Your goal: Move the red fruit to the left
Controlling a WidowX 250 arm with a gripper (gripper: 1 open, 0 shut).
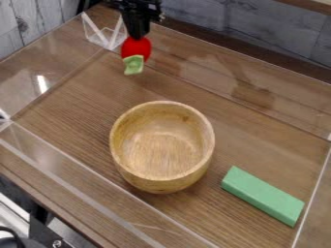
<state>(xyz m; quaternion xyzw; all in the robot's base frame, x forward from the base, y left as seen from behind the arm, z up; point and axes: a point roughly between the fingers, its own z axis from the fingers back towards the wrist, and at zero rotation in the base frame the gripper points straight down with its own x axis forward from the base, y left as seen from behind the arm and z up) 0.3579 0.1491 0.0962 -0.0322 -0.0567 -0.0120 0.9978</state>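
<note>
The red fruit (135, 48), a small toy strawberry with its light green cap pointing down, hangs in the air above the back left of the wooden table. My gripper (137, 37) comes down from the top edge of the camera view and is shut on the fruit's red body. The fruit is lifted off the tabletop, behind and a little left of the wooden bowl.
A round wooden bowl (162, 174) stands in the middle of the table. A flat green rectangular block (262, 195) lies at the front right. Clear acrylic walls (45, 82) ring the tabletop, and a wire-like stand (97, 34) sits at the back left.
</note>
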